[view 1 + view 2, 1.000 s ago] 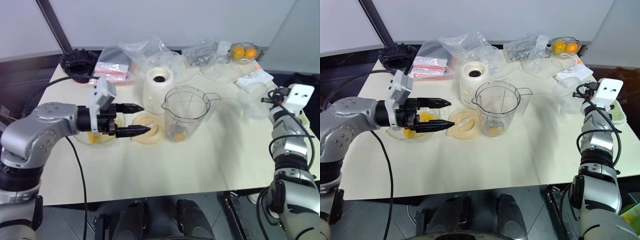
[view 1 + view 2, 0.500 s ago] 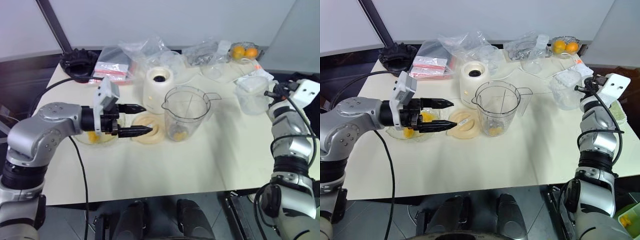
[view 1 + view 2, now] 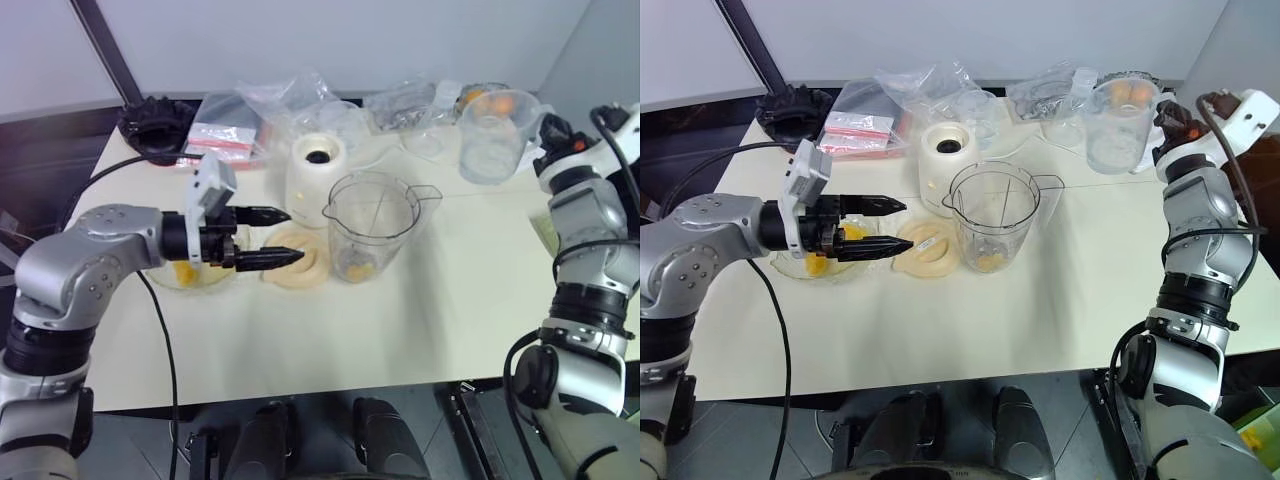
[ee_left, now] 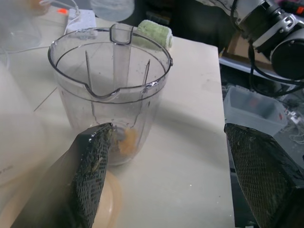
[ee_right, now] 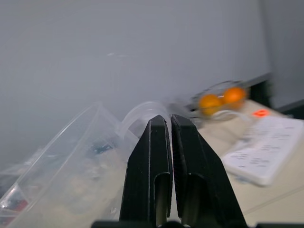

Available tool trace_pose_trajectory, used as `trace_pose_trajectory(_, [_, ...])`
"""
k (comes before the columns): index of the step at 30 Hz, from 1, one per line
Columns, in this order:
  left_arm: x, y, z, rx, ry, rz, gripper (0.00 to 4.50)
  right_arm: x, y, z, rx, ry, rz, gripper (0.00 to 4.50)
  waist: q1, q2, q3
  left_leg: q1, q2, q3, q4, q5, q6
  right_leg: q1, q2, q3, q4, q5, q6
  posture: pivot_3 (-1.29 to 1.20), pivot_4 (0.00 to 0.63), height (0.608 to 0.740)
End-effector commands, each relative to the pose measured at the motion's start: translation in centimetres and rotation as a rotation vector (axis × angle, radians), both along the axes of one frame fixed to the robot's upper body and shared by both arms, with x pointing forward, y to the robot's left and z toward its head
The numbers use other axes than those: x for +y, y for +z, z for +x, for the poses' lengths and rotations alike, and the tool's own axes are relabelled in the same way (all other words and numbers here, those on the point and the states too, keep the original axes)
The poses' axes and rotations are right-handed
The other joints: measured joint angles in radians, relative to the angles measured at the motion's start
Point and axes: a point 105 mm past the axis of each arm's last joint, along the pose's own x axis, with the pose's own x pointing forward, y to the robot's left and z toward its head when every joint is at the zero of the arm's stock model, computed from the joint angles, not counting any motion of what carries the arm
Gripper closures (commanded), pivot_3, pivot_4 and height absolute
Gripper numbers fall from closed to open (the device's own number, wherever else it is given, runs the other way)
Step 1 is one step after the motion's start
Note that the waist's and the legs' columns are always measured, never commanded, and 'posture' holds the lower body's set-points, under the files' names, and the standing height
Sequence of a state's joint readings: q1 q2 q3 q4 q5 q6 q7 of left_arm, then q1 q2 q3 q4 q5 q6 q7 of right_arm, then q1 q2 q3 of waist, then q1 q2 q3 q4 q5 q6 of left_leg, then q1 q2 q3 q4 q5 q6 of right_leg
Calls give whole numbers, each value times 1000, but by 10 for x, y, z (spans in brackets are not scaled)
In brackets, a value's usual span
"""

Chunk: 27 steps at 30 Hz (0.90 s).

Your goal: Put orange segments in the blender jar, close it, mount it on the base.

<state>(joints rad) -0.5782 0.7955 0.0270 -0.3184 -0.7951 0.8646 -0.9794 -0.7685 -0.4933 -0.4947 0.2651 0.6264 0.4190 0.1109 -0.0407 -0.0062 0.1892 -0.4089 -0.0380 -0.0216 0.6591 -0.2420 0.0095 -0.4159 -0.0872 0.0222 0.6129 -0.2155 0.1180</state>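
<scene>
A: Blender jar [image 3: 372,226] upright mid-table, few orange segments [image 3: 356,268] inside; base [image 3: 317,180] just behind. Light, rigid, slick — best taken by handle.

B: Left gripper [image 3: 268,236] spread wide, empty, beside jar. Right gripper [image 3: 1162,118] pinched on measuring cup [image 3: 1116,124], beyond jar.

1. Head stereo pair: high, looking forward and down over the table [image 3: 420,330]; both eyes share nearly the whole tabletop
2. Left wrist cam: close, level, faces the blender jar [image 4: 111,90]; jar shared with head views
3. Right wrist cam: close, aimed past a clear measuring cup [image 5: 80,161] at the wall; cup shared with head views
</scene>
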Motion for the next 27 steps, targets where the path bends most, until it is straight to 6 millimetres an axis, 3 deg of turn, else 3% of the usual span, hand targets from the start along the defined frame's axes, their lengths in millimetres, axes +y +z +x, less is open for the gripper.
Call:
trace_pose_trajectory(1, [5,14,1,-54,10,-14,593,18,50,-15,-146,86,-27,4376,2,0,0,0,0,0,0,0,0,0,0,0,0,0,0,0,150,740])
trace_pose_trajectory(7, [13,16,1,-55,17,-11,593,44,77,-24,-198,207,-83,4376,2,0,0,-2,0,2,-4,0,0,-5,-1,1,0,0,0,0,150,740])
trace_pose_trajectory(11, [17,19,4,-66,35,-14,593,53,85,-29,-213,246,-123,4376,4,0,0,-2,0,3,-8,0,0,-7,-1,1,0,0,1,0,150,740])
trace_pose_trajectory(27, [20,22,9,-81,50,-32,593,93,81,-44,-220,397,-357,4376,5,-1,0,-2,0,4,-9,0,0,-9,-1,2,0,1,2,0,150,740])
